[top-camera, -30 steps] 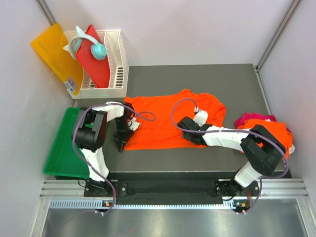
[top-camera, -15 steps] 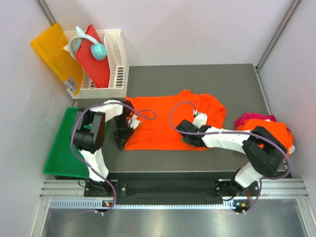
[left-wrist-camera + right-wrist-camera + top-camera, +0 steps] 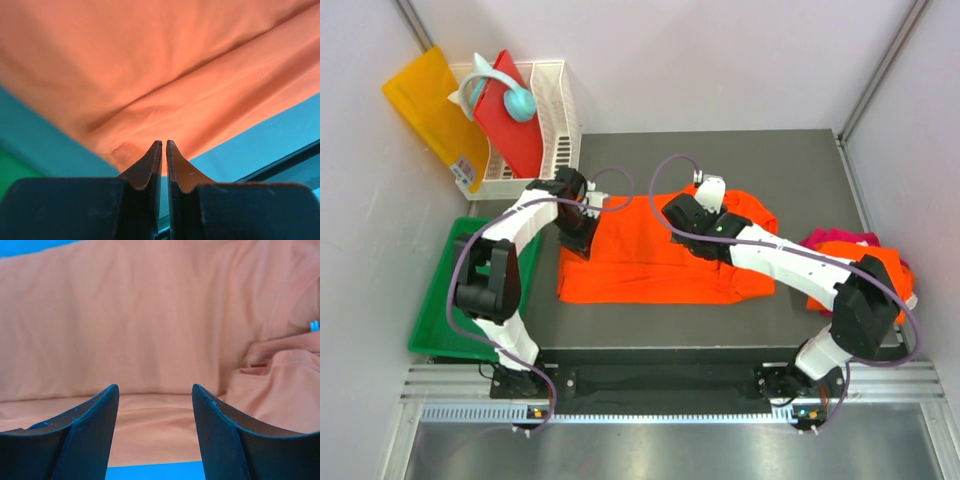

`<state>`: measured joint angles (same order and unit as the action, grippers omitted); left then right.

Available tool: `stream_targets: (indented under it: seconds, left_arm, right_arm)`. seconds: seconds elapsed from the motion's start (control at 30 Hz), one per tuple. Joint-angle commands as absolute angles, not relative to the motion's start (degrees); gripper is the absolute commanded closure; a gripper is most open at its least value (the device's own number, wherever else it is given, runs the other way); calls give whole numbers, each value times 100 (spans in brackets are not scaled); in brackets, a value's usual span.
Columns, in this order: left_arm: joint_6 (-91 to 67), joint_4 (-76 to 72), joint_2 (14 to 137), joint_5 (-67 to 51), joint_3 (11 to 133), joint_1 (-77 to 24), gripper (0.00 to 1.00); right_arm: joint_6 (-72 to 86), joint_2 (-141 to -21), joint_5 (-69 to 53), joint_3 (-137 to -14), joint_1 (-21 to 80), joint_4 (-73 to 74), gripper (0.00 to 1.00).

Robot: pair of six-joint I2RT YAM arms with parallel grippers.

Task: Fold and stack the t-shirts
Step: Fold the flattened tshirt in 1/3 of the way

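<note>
Fingers (image 3: 150,167) of the left gripper (image 3: 164,145), dark and tapered, stand almost together, holding nothing, above the left part of the orange t-shirt (image 3: 650,262), which lies flat below the tips. Left of that arm lies one smooth green tray (image 3: 440,300), and behind it stands one white slotted basket (image 3: 560,110). The soft, lightly wrinkled shirt lies on the matte dark table (image 3: 770,160) as a rough rectangle, its long axis running left to right and its bunched sleeve end toward the right. Over its far middle hangs the right gripper (image 3: 155,390), fingers (image 3: 97,420) well apart, with nothing between them. At the table's right edge sits a heap: a second orange shirt (image 3: 868,262) and one pink shirt (image 3: 832,239).
</note>
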<state>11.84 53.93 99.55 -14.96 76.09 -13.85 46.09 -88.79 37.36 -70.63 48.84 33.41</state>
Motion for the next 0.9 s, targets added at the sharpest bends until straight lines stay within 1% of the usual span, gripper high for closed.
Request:
stream_targets:
  seconds: [0.0, 0.27, 0.4, 0.43, 0.5, 0.53, 0.67, 0.87]
  left_arm:
    - [984, 4984, 10143, -1653, 7155, -1371, 87]
    - [967, 4703, 9959, -1231, 6961, -1301, 82]
    - [835, 4457, 9835, -985, 6873, -1231, 78]
    - [783, 4360, 9826, -897, 6856, -1222, 75]
    - [747, 4254, 9835, -616, 6785, -1143, 72]
    - [721, 4219, 9844, -554, 6750, -1090, 70]
    - [686, 4148, 9870, -483, 6680, -879, 66]
    - [747, 4210, 9870, -483, 6645, -835, 65]
  right_arm:
    - [4473, -8825, 3911, -6917, 4825, 3700, 39]
    - [4614, -8500, 3938, -6619, 4825, 3788, 39]
    - [4711, -8394, 3911, -6504, 4825, 3788, 39]
    - [4763, -8359, 3894, -6478, 4825, 3779, 39]
    - [4807, -8323, 3894, -6372, 4834, 3797, 40]
    - [4851, -8271, 3911, -6302, 4834, 3797, 40]
    - [4931, -8139, 3929, -6118, 4834, 3797, 40]
    - [5027, -8112, 3902, -5959, 4834, 3771, 40]
